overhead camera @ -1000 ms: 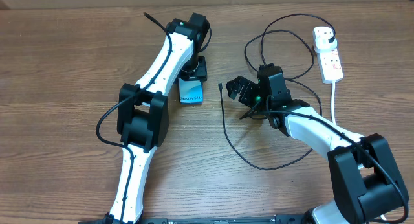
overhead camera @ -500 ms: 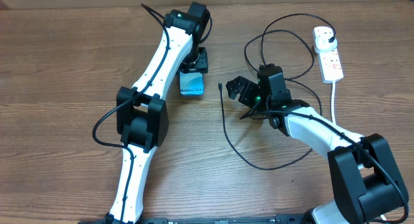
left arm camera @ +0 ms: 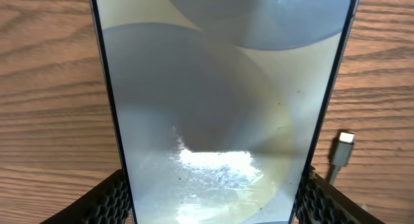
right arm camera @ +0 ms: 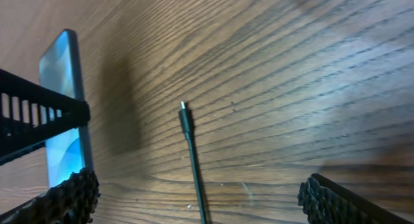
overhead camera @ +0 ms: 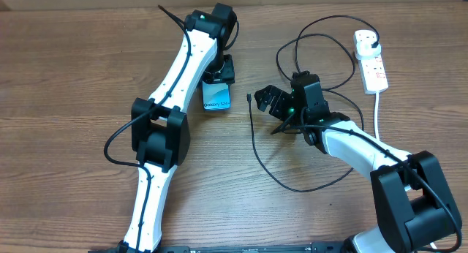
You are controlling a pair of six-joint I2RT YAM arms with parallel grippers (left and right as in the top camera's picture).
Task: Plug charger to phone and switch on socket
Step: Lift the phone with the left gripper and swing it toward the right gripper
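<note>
Up-table, your left gripper (overhead camera: 218, 80) has nudged its clamped slim blue-screened phone (overhead camera: 217, 101) back; right gripper (overhead camera: 270, 111), jaws apart, hasn't taken the thin black charger (overhead camera: 251, 133).

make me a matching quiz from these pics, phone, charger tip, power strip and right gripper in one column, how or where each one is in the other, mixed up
Things:
1. phone
2. charger connector tip
3. power strip
4. right gripper

States:
A. open, holding nothing
B. white, with a black plug seated in it
C. between the jaws of the left gripper
D. lying loose on the table

Pairs: 1-C, 2-D, 3-B, 4-A
</note>
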